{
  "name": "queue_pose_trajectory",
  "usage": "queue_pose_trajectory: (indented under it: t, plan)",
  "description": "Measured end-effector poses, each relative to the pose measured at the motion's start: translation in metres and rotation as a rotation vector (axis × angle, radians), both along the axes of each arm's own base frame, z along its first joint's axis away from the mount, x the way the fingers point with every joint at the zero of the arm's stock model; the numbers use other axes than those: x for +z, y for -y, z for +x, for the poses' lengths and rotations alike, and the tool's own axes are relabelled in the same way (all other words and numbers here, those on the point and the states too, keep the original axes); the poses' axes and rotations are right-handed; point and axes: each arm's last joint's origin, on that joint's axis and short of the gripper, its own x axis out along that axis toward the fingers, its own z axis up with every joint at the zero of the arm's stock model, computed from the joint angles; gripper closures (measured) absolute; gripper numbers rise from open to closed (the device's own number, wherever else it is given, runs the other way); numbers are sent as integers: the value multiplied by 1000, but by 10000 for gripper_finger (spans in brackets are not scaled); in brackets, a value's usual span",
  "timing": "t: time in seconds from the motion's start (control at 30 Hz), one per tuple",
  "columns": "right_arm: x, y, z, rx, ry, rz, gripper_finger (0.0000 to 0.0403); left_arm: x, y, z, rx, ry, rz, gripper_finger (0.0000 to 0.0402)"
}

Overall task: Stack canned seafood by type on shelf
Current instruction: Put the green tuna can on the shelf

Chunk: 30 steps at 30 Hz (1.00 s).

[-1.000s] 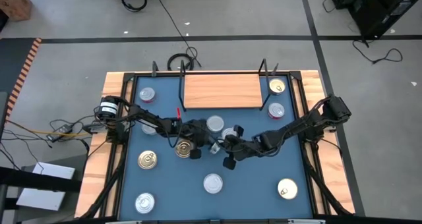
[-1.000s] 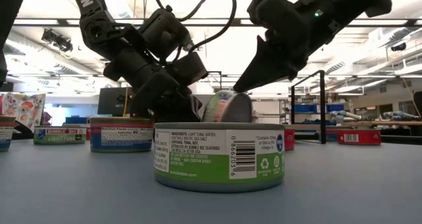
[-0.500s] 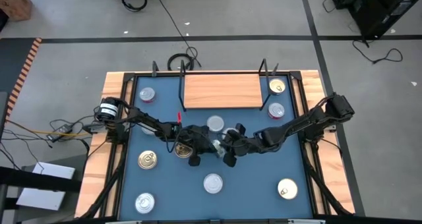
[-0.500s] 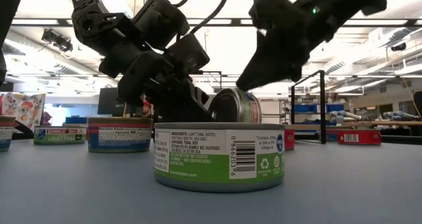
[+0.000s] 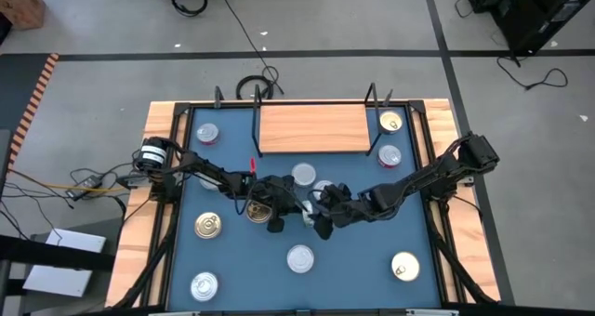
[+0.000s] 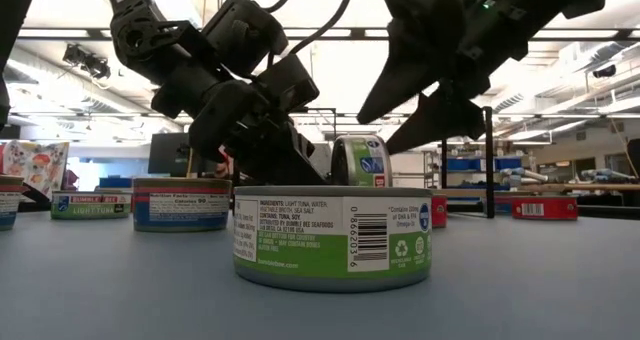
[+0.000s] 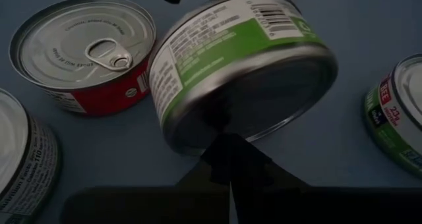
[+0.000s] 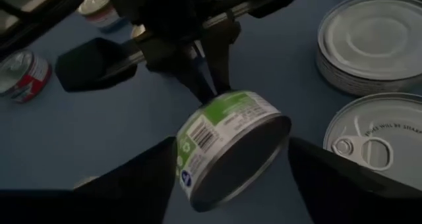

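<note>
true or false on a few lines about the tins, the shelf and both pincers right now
1. The left pincer pinches the rim of a green-labelled tin. True.
2. That tin lies flat on the table. False: it is tipped up on edge.
3. The right pincer is clamped on the tin. False: its fingers stand spread open, apart from it.
4. The shelf carries no tins. True.
5. A red-sided tin lies on the table near the held tin. True.
</note>
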Motion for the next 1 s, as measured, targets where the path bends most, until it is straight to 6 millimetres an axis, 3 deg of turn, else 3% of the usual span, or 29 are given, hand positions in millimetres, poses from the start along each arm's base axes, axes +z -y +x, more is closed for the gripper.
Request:
queue_pose_trajectory:
  t: [0.17,0.83,1.0]
  plan:
    - [0,0,0,-22,6,24,85,0,2,0,11,4,7,399]
    - [3,1,2,-70,41,62,86,2,12,-3,90,-17,0,399]
    - [20,-1,10,-76,-40,23,87,10,15,-8,99,-41,24,399]
